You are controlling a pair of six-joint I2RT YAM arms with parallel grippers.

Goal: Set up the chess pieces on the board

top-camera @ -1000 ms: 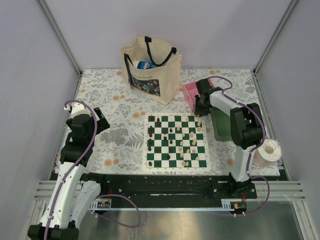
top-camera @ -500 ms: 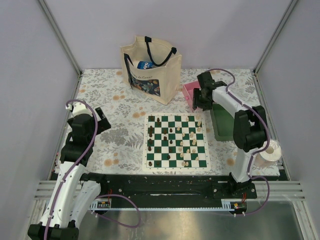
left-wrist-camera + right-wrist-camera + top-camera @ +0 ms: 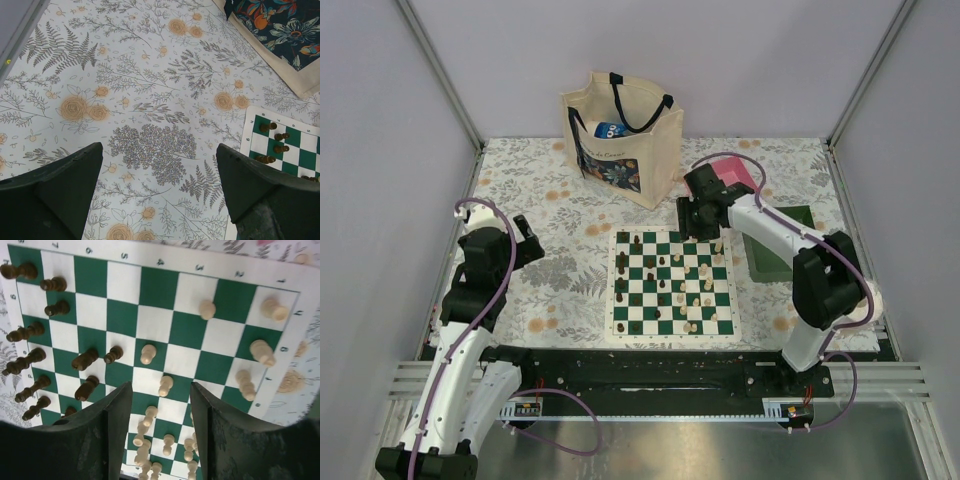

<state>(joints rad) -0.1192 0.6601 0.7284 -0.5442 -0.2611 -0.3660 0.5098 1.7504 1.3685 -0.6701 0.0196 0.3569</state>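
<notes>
While the right gripper (image 3: pixel 698 220) hangs over the top edge of the board (image 3: pixel 670 333), its fingers (image 3: pixel 117 415) stand moderately apart with nothing between them, and in the right wrist view the board (image 3: pixel 155 287) fills the frame beneath it. There the dark chess pieces (image 3: pixel 30 362) crowd the left side, all standing upright, while the cream chess pieces (image 3: pixel 148 354) are scattered from the centre to the right, with a cluster at the lower middle between the fingers. The left gripper (image 3: pixel 159 150) is spread wide and empty over the floral tablecloth (image 3: pixel 150 100), well to the left of the board, whose corner (image 3: pixel 300 137) with a few dark pieces shows at the lower right of the left wrist view. In the top view a cream tote bag (image 3: pixel 620 140) stands at the upper middle with something blue (image 3: pixel 608 130) inside. A pink tray (image 3: pixel 735 172) and a green tray (image 3: pixel 780 245) lie to the upper right of the board; the arm partly covers both, and I cannot tell what is in them.
</notes>
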